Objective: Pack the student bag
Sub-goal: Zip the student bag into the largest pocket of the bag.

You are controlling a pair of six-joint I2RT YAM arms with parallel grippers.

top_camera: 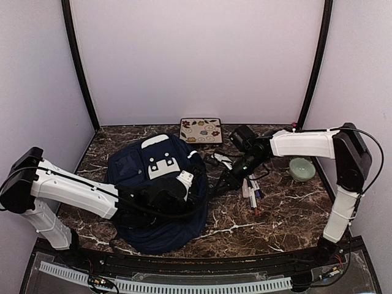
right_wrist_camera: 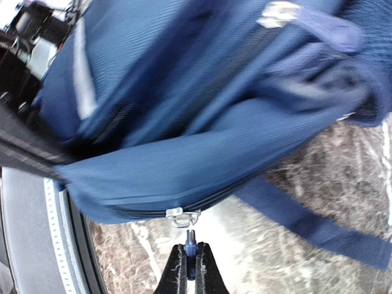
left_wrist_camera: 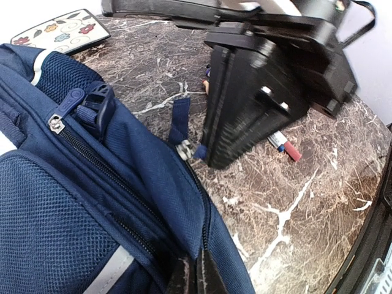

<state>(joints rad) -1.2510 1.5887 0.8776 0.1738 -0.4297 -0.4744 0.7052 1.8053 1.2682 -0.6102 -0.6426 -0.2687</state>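
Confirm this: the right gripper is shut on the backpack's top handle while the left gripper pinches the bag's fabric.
Not the handle: the right gripper is shut on the backpack's blue zipper pull, as the right wrist view shows. The left gripper does pinch the fabric.

Large navy-blue cloth backpack: tight woven fabric, matt. Mesh panels: open-weave, rougher. Zip sliders: bare metal, shiny. Small blue zip pull tab: matt, material unclear. Dark brown marble-pattern tabletop: smooth, slight gloss, white veins. Pale green round bowl: smooth, glossy.
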